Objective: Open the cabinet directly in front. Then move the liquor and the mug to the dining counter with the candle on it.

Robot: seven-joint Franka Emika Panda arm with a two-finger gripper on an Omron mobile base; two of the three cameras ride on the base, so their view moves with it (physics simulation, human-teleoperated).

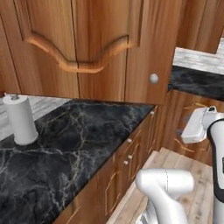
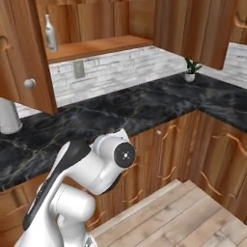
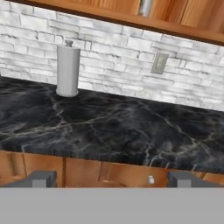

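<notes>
The cabinet (image 2: 96, 47) stands open above the counter. Its left door (image 2: 19, 58) is swung out toward me, with a round silver knob (image 1: 154, 78). The liquor (image 2: 50, 33), a slim whitish bottle, stands on the wooden shelf near its middle; its lower part (image 3: 145, 6) shows at the top of the hand view. My gripper (image 3: 111, 180) is open wide with nothing between its fingertips (image 3: 41, 178). It hangs in front of the lower drawers and looks at the backsplash, well below the shelf. The mug and the dining counter are out of view.
A grey paper-towel roll (image 3: 68, 68) stands on the black marble counter (image 2: 144, 103) against the white brick backsplash. An outlet (image 3: 159, 62) sits on the wall. A small potted plant (image 2: 191, 70) stands in the far corner. The open door (image 1: 109, 48) overhangs the counter.
</notes>
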